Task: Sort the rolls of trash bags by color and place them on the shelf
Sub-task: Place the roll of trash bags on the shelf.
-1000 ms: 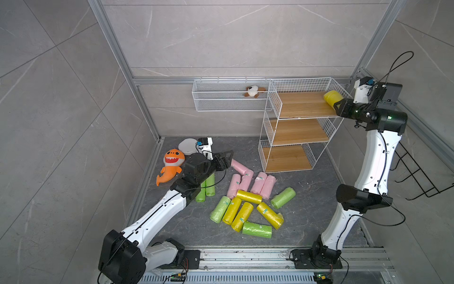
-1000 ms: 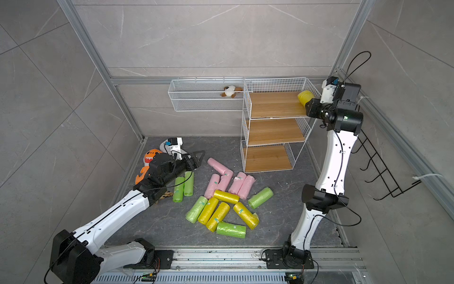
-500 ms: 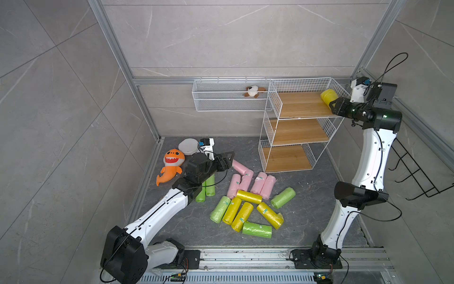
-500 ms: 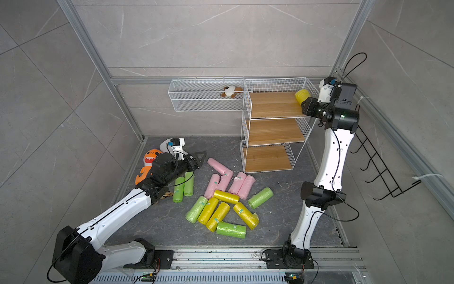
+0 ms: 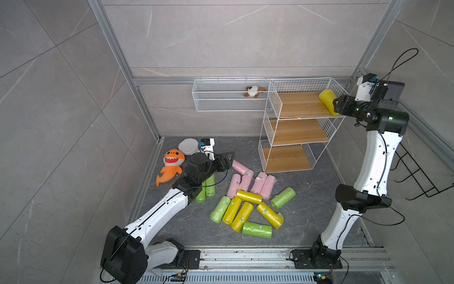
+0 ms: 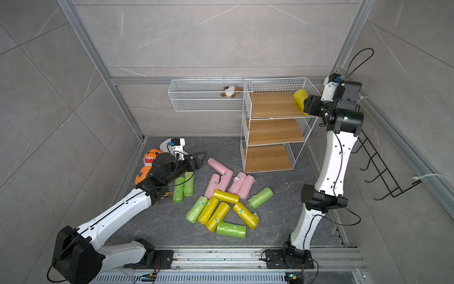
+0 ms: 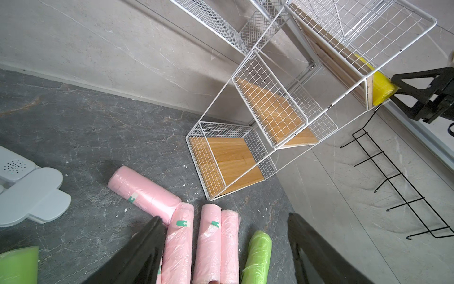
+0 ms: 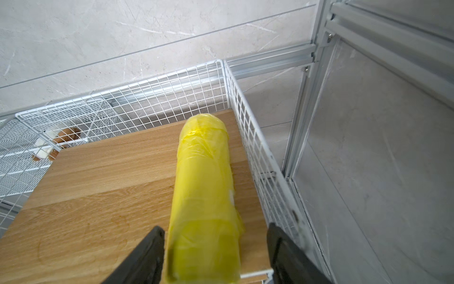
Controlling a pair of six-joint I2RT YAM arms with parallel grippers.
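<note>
Closest to the base rail, on the dark floor (image 5: 172, 221), I see the loose pile: four yellow rolls (image 5: 242, 216) fanned among five green rolls (image 5: 256, 230), two of them side by side under the left arm. Just beyond lie five pink rolls (image 5: 258, 182), four packed together and one angled off toward the left gripper (image 5: 231, 159). That gripper is spread wide and holds nothing. The left wrist view shows the pink rolls below its jaws, and it touches none of them. An orange shark plush (image 5: 172, 164) sits by the left wall. Farther back stands the shelf (image 5: 298, 130), its two lower boards bare. On the top board, beside the right-hand mesh wall, the lone yellow roll (image 8: 204, 184) lies front to back, its near end at the front edge. The right gripper (image 8: 215, 227) straddles that end with jaws parted: one finger is close to the wrap, while the other stands clear, so the roll rests on the board. Farthest back, a long wire basket (image 5: 221, 103) carries a small brown-and-white plush (image 5: 254, 91).
</note>
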